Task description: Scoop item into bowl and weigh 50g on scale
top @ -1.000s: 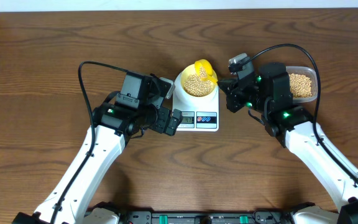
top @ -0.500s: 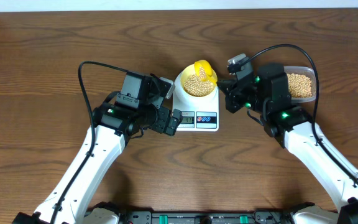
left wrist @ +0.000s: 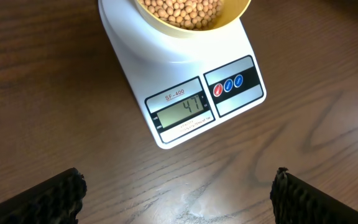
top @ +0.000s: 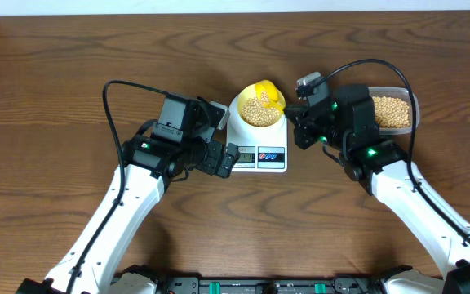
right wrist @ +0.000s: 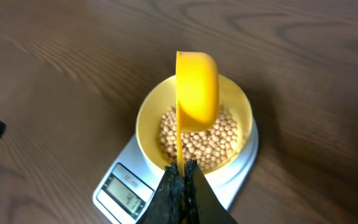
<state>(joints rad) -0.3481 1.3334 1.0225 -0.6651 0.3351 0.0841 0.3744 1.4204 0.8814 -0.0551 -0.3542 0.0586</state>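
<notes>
- Scale: a white, flat digital kitchen scale (left wrist: 135, 62) lies on the brown wooden table (top: 55, 82), midway between the two arms.
- Bowl: a small round pale-yellow bowl (right wrist: 145, 134) stands on the scale's platform and covers most of it.
- Item: small round beige beans (right wrist: 210, 140) lie heaped inside the bowl. A further supply sits in a clear rectangular plastic tub (top: 415, 110) at the right, beside the right arm.
- Scoop: a bright yellow long-handled scoop (right wrist: 197, 87) hangs over the bowl with its cup turned on its side. Whether any beans remain in it cannot be told.
- Right gripper (right wrist: 181, 168): the jaws are clamped tight on the scoop's thin handle, just short of the bowl's near rim.
- Left gripper (left wrist: 176, 186): the jaws stand wide apart and hold nothing. It hovers over bare table just in front of the scale.
- Display: the grey LCD window (left wrist: 182, 109) appears to read 47, beside a red and two blue buttons.
- Progress: scooping is largely done, and the bowl is already on the scale. The reading falls slightly short of the target, so a small top-up of beans probably remains.
</notes>
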